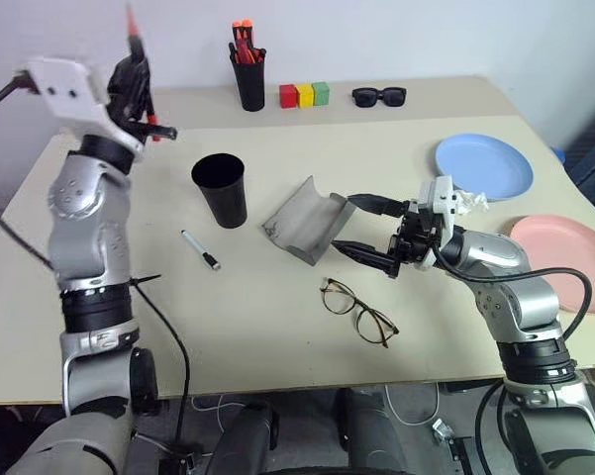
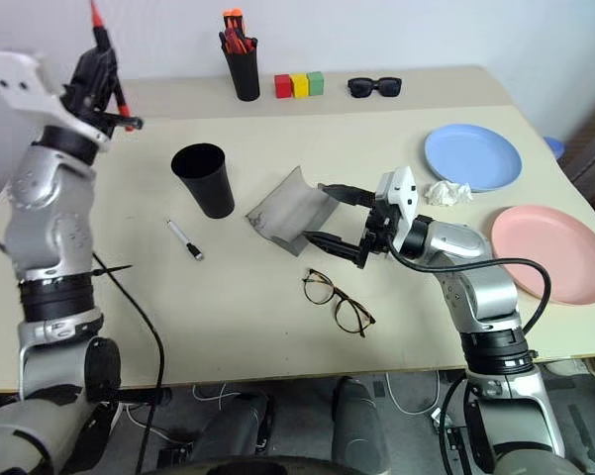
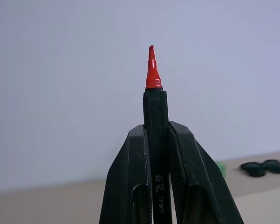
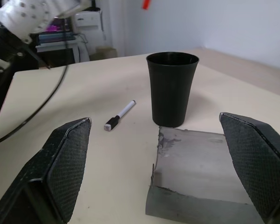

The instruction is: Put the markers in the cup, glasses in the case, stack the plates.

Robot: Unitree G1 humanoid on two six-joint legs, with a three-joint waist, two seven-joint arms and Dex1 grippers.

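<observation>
Left gripper (image 1: 131,74): raised high over table's far left, clamped on red-tipped marker (image 3: 154,116), tip up. 
Right gripper (image 1: 361,226): fingers spread wide, empty, just beside grey case (image 1: 302,220), which lay open mid-table. 
Black cup (image 1: 221,189): upright, left of case. 
White marker (image 1: 199,248): flat on table near cup. 
Glasses (image 1: 357,311): near edge, below case. 
Blue plate (image 1: 483,165), pink plate (image 1: 562,259): right side, apart, unstacked.
</observation>
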